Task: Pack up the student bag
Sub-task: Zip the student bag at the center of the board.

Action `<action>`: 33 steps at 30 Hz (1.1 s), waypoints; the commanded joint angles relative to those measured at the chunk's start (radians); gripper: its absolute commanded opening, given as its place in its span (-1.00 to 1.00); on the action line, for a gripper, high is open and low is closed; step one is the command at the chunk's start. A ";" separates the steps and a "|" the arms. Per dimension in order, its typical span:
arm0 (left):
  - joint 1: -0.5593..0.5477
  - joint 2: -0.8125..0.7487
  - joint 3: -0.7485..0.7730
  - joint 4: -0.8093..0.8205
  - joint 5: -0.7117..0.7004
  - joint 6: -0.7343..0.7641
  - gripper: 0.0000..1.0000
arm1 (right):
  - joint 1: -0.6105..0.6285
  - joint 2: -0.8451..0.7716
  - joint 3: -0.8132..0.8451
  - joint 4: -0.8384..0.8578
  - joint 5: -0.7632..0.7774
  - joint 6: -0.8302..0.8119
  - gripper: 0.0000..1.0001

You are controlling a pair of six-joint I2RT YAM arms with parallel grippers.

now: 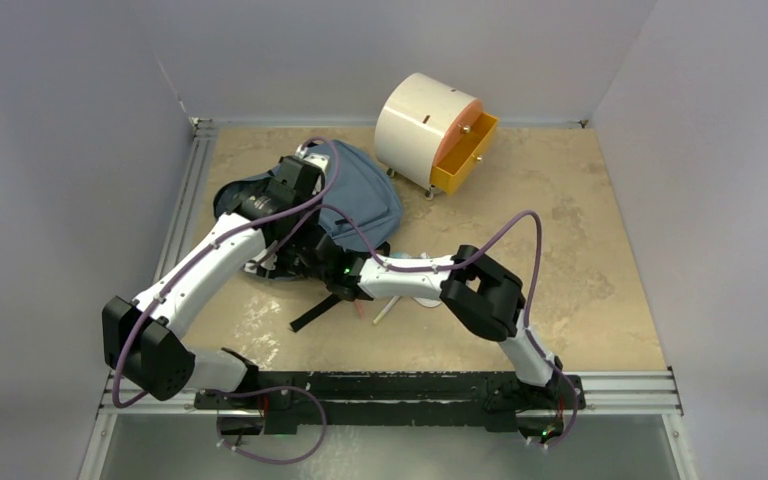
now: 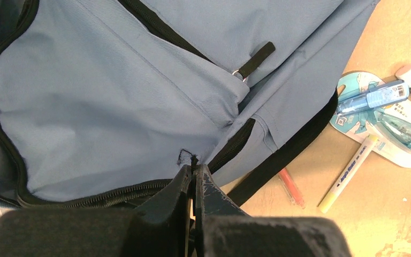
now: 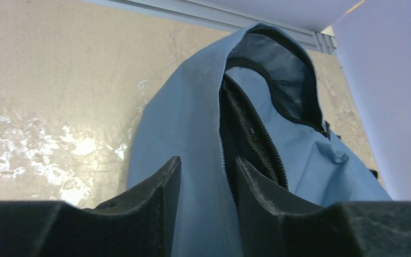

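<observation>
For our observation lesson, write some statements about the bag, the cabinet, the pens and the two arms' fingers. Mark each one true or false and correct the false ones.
1. The cabinet's orange drawer is pushed shut. False: it stands pulled out.
2. The left fingers are closed together at the student bag's fabric. True.
3. The yellow highlighter is packed inside the bag. False: it lies outside the bag, on the table.
4. The right fingers stand apart, with the bag's edge between them. True.
</observation>
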 commanded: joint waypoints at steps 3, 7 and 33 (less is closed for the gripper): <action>-0.008 -0.004 0.039 0.040 0.001 0.002 -1.00 | 0.003 -0.009 0.074 -0.122 -0.100 0.017 -0.34; -0.007 -0.004 0.036 0.040 0.001 0.004 -1.00 | 0.004 -0.022 0.076 -0.147 -0.174 0.018 -0.56; -0.007 0.016 0.000 0.019 -0.023 -0.003 -1.00 | 0.003 -0.165 -0.201 0.201 -0.199 0.040 -0.70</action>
